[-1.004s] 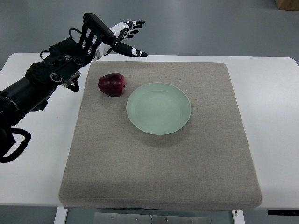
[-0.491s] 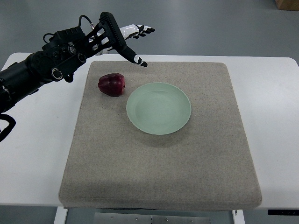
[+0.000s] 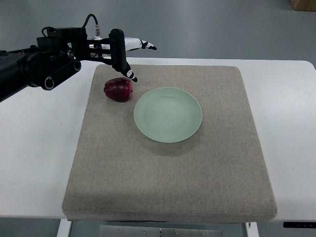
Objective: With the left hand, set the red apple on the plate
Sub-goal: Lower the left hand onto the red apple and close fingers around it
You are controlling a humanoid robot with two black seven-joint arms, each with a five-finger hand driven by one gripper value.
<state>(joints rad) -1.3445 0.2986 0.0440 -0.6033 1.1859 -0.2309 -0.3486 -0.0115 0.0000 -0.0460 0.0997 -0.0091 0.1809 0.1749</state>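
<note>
A dark red apple (image 3: 118,89) lies on the grey mat, just left of the pale green plate (image 3: 168,114) and apart from it. My left hand (image 3: 129,58) hovers right behind and above the apple, palm turned edge-on, fingers spread and holding nothing. Its thumb tip reaches down close to the apple's far right side. The black left forearm (image 3: 44,66) comes in from the upper left. The plate is bare.
The grey mat (image 3: 168,173) covers most of a white table (image 3: 34,148). A brown box corner (image 3: 303,4) shows on the floor at the top right.
The left hand has swung down and closer to the apple, turning its palm edge-on; the forearm has risen toward the upper left. Apple and plate have not moved.
</note>
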